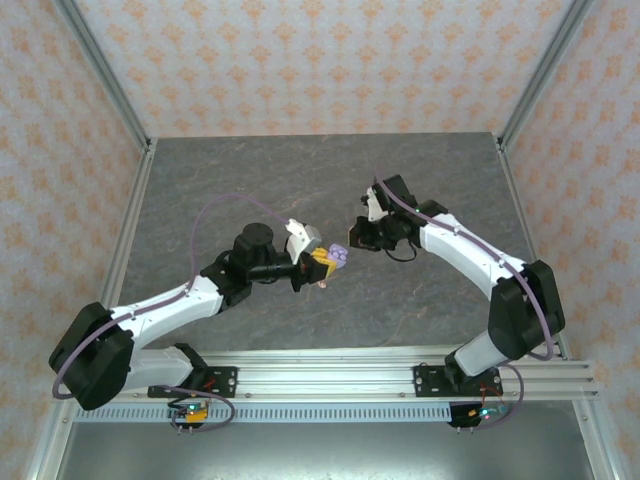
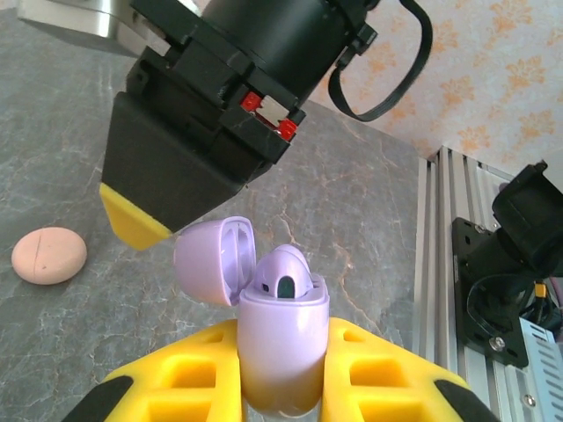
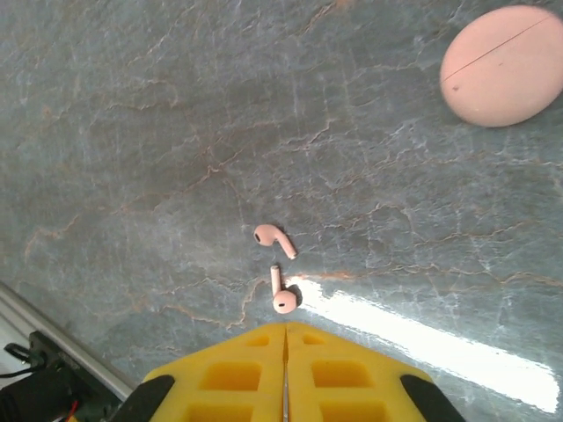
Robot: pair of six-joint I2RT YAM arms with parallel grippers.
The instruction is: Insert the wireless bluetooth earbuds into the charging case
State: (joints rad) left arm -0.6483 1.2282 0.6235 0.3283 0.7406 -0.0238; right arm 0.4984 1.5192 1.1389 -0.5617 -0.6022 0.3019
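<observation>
Jaws of right gripper (image 3: pixel 285 352) pressed together, nothing held. Just ahead we see nearer pink earbud (image 3: pixel 281 296), stem running straight away from jaws; second pink earbud (image 3: pixel 274 239) just beyond, lying diagonal. Closed pink case (image 3: pixel 501 66) well apart. Left gripper (image 2: pixel 281 352) clamps open lilac case (image 2: pixel 280 330), lilac bud (image 2: pixel 283 274) seated; we judge right arm nearer.

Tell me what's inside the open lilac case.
One lilac earbud sits in the lilac case, held by the left pincer. Anything behind or below that bud is covered.
</observation>
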